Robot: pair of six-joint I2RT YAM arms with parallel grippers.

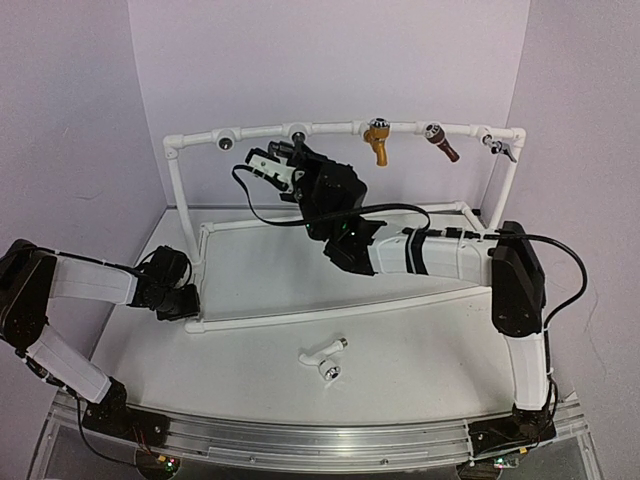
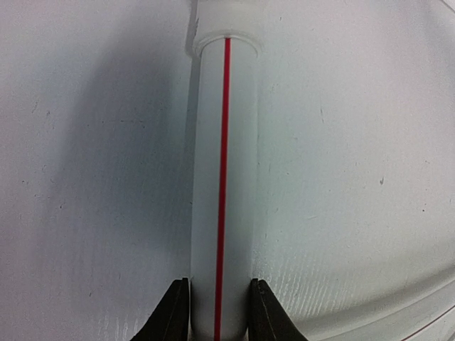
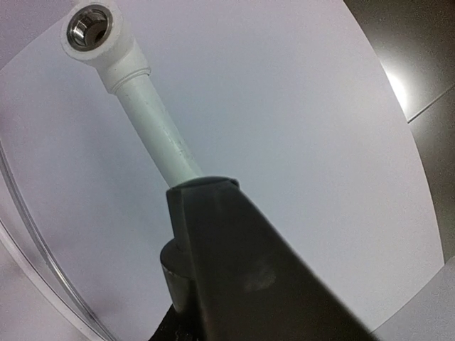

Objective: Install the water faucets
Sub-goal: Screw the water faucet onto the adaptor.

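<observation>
Left pincer [image 2: 217, 312] clamps the pipe [image 2: 224, 177]; right pincer [image 1: 278, 160] pinches the dark faucet [image 3: 234, 263]. Entering the socket [image 1: 298, 130] askew, we could cross-thread it.

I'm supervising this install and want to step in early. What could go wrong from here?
The black faucet in the right hand blocks that wrist camera's view of its socket, so it could go in crooked. The left hand steadies only the base pipe; the frame may twist. The loose white faucet could get knocked.
</observation>
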